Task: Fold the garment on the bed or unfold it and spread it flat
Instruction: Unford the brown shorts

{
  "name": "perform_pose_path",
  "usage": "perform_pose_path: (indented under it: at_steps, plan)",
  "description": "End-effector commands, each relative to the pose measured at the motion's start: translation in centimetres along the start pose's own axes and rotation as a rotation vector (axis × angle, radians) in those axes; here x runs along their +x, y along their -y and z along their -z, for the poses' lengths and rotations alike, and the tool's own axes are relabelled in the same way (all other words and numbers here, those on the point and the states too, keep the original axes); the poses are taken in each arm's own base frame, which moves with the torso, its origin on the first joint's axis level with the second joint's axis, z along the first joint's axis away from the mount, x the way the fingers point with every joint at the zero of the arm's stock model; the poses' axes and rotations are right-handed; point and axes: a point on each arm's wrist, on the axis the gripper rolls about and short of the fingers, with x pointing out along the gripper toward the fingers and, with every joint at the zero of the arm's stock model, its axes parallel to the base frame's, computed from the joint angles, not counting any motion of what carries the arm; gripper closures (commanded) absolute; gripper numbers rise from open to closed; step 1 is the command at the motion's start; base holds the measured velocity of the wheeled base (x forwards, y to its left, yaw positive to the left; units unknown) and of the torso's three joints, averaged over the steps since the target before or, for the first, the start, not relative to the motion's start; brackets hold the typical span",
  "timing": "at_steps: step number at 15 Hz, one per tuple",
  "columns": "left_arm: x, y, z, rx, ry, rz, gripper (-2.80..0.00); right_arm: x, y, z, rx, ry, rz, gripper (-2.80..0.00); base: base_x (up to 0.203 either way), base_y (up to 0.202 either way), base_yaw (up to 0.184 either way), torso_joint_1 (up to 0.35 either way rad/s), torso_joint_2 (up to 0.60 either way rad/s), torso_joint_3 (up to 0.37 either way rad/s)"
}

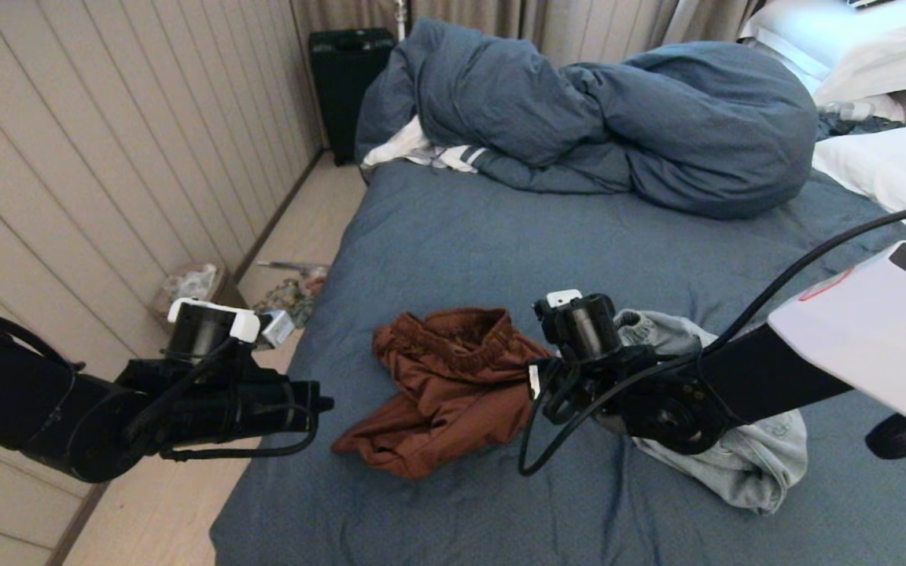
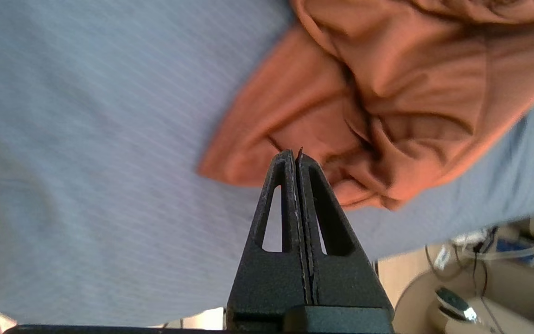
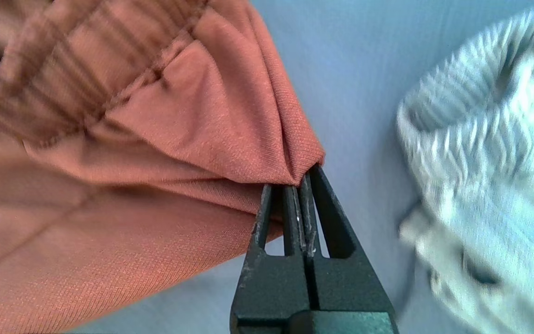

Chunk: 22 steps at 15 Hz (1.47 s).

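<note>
At the lower left of the head view I see my left end effector (image 2: 295, 155) clenched on nothing, just beside the bed (image 1: 453, 236) edge. The crumpled rust-brown garment (image 1: 453, 389) lies in the lower middle of the blue sheet. Right of it, my right end effector (image 3: 306, 178) is clenched too, its tips touching the garment's edge; I cannot tell if cloth is pinched, and a grey garment (image 1: 744, 464) lies under that arm.

Brown shorts (image 1: 449, 389) crumpled on bed (image 1: 461, 236), grey garment (image 1: 744, 456) beside them, left gripper (image 1: 325, 404) just inside bed's edge.

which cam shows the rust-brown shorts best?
Head view: the whole crumpled rust-brown shorts lie on the bed between both arms. Left wrist view shows only one bunched end; right wrist view only the waistband corner by the right gripper.
</note>
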Motion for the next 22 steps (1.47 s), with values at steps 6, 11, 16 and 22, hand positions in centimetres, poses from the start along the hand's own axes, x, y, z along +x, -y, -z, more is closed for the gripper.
perform_pose_path:
  at_steps: [6,11,16,22]
  plan:
    - [-0.2,0.7,0.6,0.016,-0.002,0.019,0.00,-1.7,1.0,-0.3,0.053,0.058,-0.048,-2.80,0.000,0.000,0.000,0.000,0.00,0.000]
    - [-0.9,1.2,-0.6,0.027,0.053,0.022,0.00,-3.7,1.3,-2.6,0.095,0.160,-0.098,-2.80,0.000,0.000,0.000,0.000,0.00,0.000]
    - [0.8,1.7,-4.4,0.048,0.159,-0.009,0.00,-3.1,0.2,-4.8,0.114,0.213,-0.117,0.00,0.000,0.000,0.000,0.000,0.00,0.000]
    - [4.4,2.2,-9.0,0.063,0.229,-0.001,0.00,-3.2,-0.2,-6.2,0.088,0.156,-0.141,0.00,0.000,0.000,0.000,0.000,0.00,0.000]
